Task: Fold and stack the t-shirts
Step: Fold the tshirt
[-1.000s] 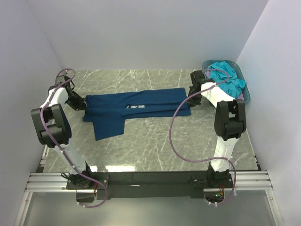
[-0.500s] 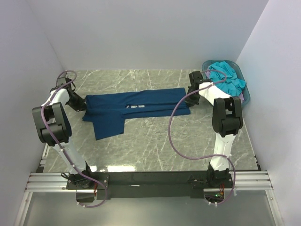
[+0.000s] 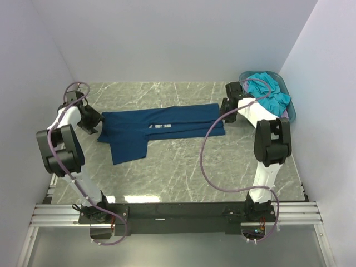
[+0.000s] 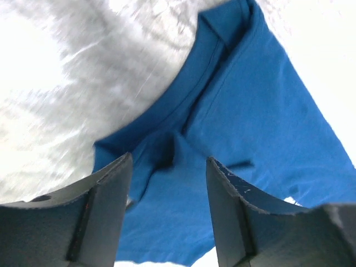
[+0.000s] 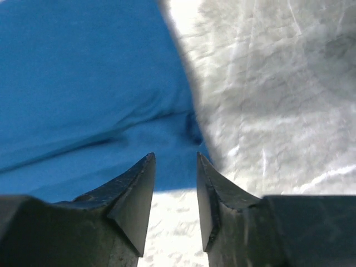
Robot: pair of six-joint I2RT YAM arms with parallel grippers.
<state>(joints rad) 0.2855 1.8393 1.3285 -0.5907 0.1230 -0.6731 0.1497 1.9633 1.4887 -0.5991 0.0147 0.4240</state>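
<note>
A dark navy t-shirt [image 3: 167, 123] lies spread flat across the middle of the table, folded lengthwise, with one sleeve hanging toward the front left and a small white print [image 3: 160, 126] showing. My left gripper [image 3: 95, 123] sits at its left end, open, with cloth [image 4: 250, 111] lying below and between the fingers [image 4: 105, 211], not pinched. Over the shirt's right corner [image 5: 83, 83] my right gripper [image 3: 224, 117] stands open, holding nothing. A turquoise t-shirt [image 3: 268, 92] is heaped in the basket at the back right.
The teal plastic basket [image 3: 291, 113] stands in the back right corner, close behind the right arm. White walls close in the table on the left, back and right. Marbled grey tabletop [image 3: 183, 172] shows in front of the shirt.
Both grippers were shut on the ends of the navy shirt and have let go. Each has hardly moved. The shirt lies where it was.
</note>
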